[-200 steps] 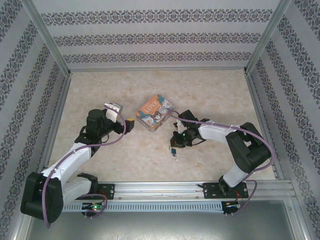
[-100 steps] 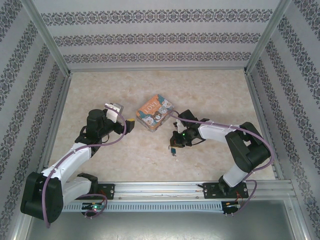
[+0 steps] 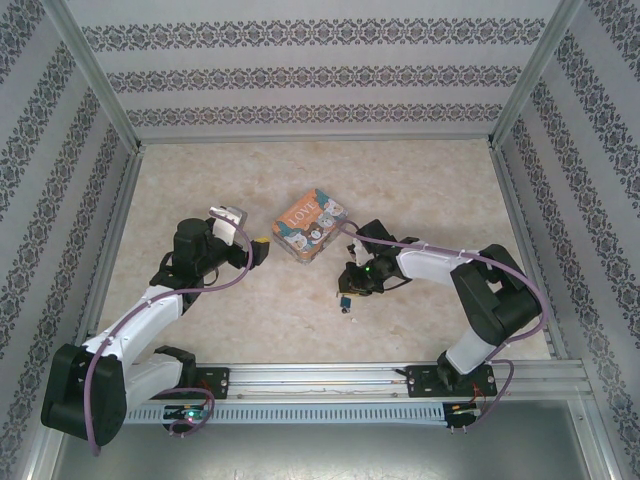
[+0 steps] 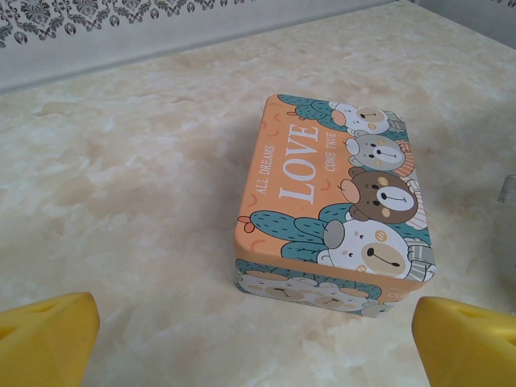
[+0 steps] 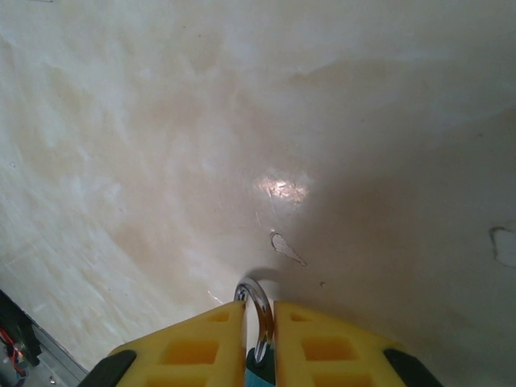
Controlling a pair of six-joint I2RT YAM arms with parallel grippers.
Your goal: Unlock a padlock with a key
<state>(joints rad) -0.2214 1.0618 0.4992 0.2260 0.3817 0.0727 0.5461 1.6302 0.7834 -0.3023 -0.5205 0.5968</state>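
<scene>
My right gripper (image 5: 260, 313) is opening, letting go of the tiny padlock. Its silver shackle (image 5: 260, 295) sticks out between the yellow fingers (image 5: 201, 343), and a bit of the teal body (image 5: 258, 377) shows at the bottom edge. From above, the padlock (image 3: 344, 298) lies on the table under the right gripper (image 3: 352, 284). My left gripper (image 4: 258, 347) is open, its yellow pads (image 4: 48, 339) spread wide with nothing between them, just short of the tin. In the top view the left gripper (image 3: 256, 246) sits left of the tin. I cannot make out a key.
The rectangular orange "LOVE" tin (image 4: 334, 201) with cartoon animals (image 3: 311, 226) lies flat on the marble-patterned table (image 3: 420, 190), between the two grippers. Patterned walls and metal frame posts enclose the table (image 3: 110, 240). A rail (image 3: 320, 378) runs along the near edge.
The padlock under the right gripper has shifted very slightly to the left. Both arms have otherwise stayed put.
</scene>
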